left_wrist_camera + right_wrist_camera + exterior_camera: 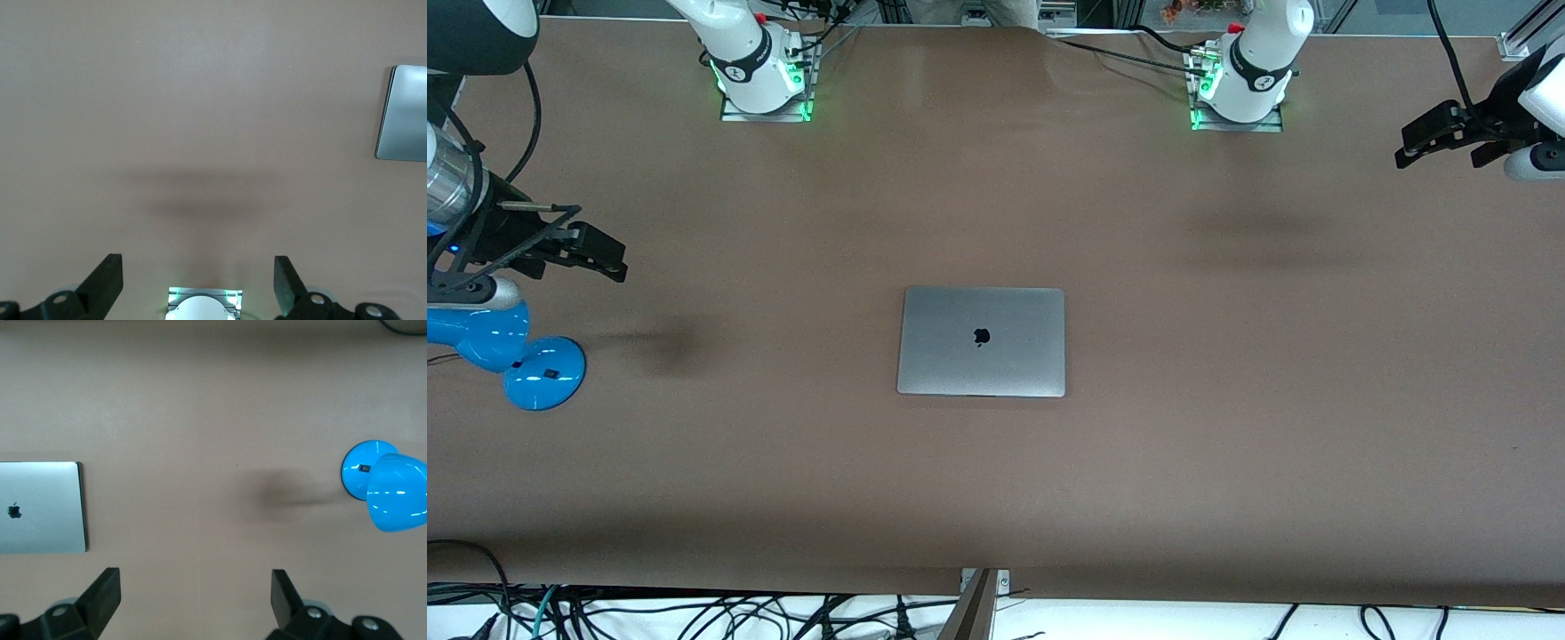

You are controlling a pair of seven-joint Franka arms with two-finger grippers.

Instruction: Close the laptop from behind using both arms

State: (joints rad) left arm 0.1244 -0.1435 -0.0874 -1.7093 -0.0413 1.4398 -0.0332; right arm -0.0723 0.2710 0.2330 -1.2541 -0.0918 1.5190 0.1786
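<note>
The right gripper (600, 253) hangs open and empty over the right arm's end of the table (1227, 444), above a blue lamp (516, 351). The laptop (982, 341) lies mid-table, lid already flat: rigid, slick, likely scratch-prone, best pressed along its lid edge. The left gripper (1436, 142) hangs open, empty, well apart.

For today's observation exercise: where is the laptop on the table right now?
The laptop lies shut and flat at the middle of the brown table, about midway between the two arms' ends, with the blue lamp toward the right arm's end.
</note>
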